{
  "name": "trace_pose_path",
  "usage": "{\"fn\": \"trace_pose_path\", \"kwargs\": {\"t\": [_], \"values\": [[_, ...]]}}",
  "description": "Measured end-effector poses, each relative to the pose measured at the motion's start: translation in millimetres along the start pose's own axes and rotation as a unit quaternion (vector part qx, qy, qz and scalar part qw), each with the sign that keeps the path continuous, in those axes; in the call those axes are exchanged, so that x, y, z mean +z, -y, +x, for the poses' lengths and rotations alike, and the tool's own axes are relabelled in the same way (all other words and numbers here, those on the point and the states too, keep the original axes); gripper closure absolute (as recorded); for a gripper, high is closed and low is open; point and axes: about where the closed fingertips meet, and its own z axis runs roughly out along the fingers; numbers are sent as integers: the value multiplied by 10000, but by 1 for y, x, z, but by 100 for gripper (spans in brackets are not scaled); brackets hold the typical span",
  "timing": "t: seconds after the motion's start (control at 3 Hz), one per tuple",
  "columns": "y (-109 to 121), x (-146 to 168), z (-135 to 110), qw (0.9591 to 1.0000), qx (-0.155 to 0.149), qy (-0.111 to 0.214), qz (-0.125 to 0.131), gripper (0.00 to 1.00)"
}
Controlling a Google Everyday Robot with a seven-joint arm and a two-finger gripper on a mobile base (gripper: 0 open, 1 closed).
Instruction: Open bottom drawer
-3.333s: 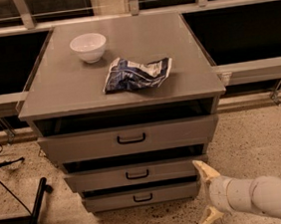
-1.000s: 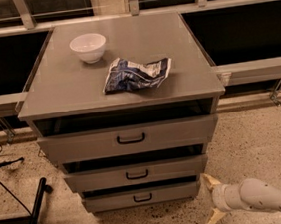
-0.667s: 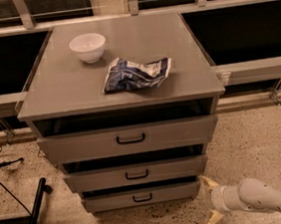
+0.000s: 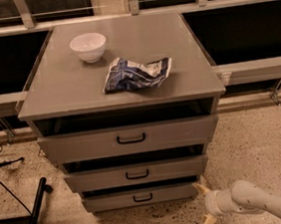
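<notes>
Hovering low at roughly 5 o'clock in the view, the gripper (image 4: 204, 205) is spread wide and grasps nothing. The bottom drawer (image 4: 139, 197) sits at its 10 o'clock, lowest under the counter (image 4: 173, 45), its right end just beside the gripper.

The bottom drawer (image 4: 110, 201) was seen as the lowest and narrowest of three grey fronts. It was flat and matte, with a small black bar handle (image 4: 143, 198) set level at its middle. The front was held square and upright, and a dark strip of shadow was shown along its top edge; how far it was drawn out could not be told. The gripper (image 4: 204, 205) was placed low, just beside the front's right end, its two pale fingers spread apart.
</notes>
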Motion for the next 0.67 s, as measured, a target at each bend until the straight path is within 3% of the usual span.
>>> {"fn": "trace_pose_path", "kwargs": {"t": [0.67], "values": [[-3, 40, 7, 9995, 139, 204, -201, 0]]}}
